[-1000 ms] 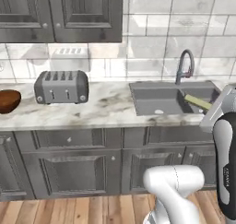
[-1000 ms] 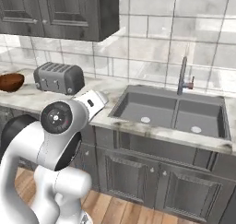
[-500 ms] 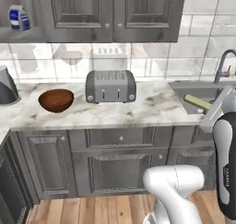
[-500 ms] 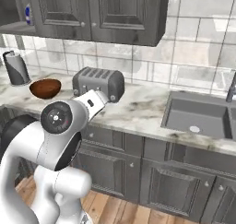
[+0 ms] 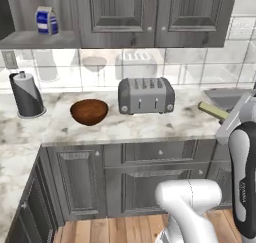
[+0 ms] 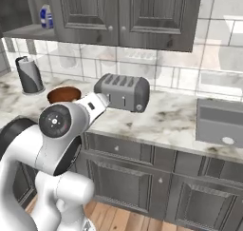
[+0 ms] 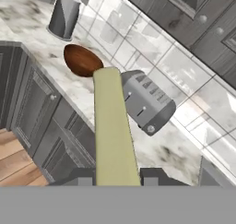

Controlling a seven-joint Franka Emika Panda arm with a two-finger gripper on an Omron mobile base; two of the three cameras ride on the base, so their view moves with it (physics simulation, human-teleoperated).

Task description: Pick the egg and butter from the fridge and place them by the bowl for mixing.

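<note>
So I've got the butter (image 7: pixel 113 126) pinched between my jaws right now, the pale stick poking straight out ahead of my gripper (image 7: pixel 115 178) in the hand view, its far end lining up visually with the bowl (image 7: pixel 83 60) (that's just perspective, it's nowhere near touching). Using the bowl as my landmark: the butter and I are well off to its right, out in front of the counter (image 5: pixel 150 129) edge rather than over it, and in the left base view you can see the stick (image 5: pixel 214 111) jutting out past the toaster's right side. The toaster (image 5: pixel 146 95) sits just right of the bowl, the paper towel holder (image 5: pixel 27 93) to the bowl's left, and a little blue-and-white carton (image 5: pixel 46 20) is up on the open shelf above and left of it. My read is I'm mid-carry on the butter leg of the job. Can't spot the egg by the bowl, so I'd guess that one's not delivered. Next move, I reckon: swing left toward the bowl, come down over the bare marble in front of it or between it and the toaster, and only then let go.
</note>
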